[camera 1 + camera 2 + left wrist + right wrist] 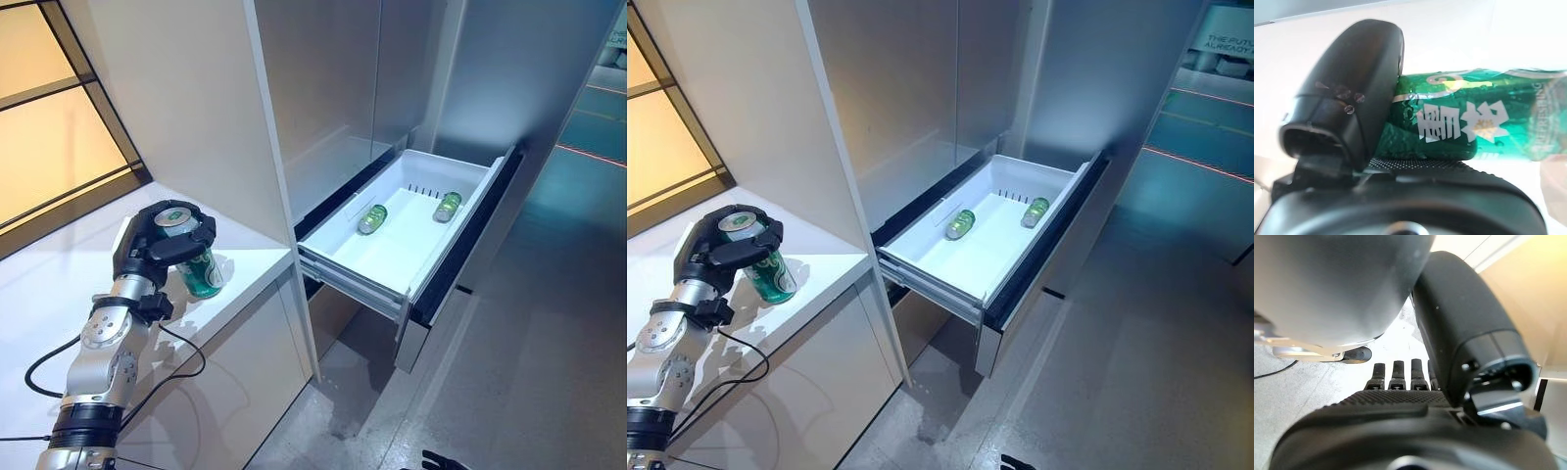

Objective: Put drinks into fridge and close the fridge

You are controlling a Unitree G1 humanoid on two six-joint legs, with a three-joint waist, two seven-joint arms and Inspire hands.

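Note:
My left hand [157, 245] is shut on a green can [201, 272], fingers and thumb curled round its top half. The can leans a little, low over the white counter [257, 266] near its front edge. In the left wrist view the thumb [1347, 98] presses on the can's side [1474, 122]. The fridge drawer [392, 257] is pulled out to the right of the counter. A green can [372, 218] and another green can [448, 207] lie on their sides in it. My right hand [1400, 413] hangs with straight fingers [1396, 374] over the floor, holding nothing.
A tall white panel [196, 98] stands between the counter and the fridge body [323, 88]. The open drawer's dark front [460, 259] juts out over the grey floor [549, 343]. A window [49, 137] lies at the counter's far left.

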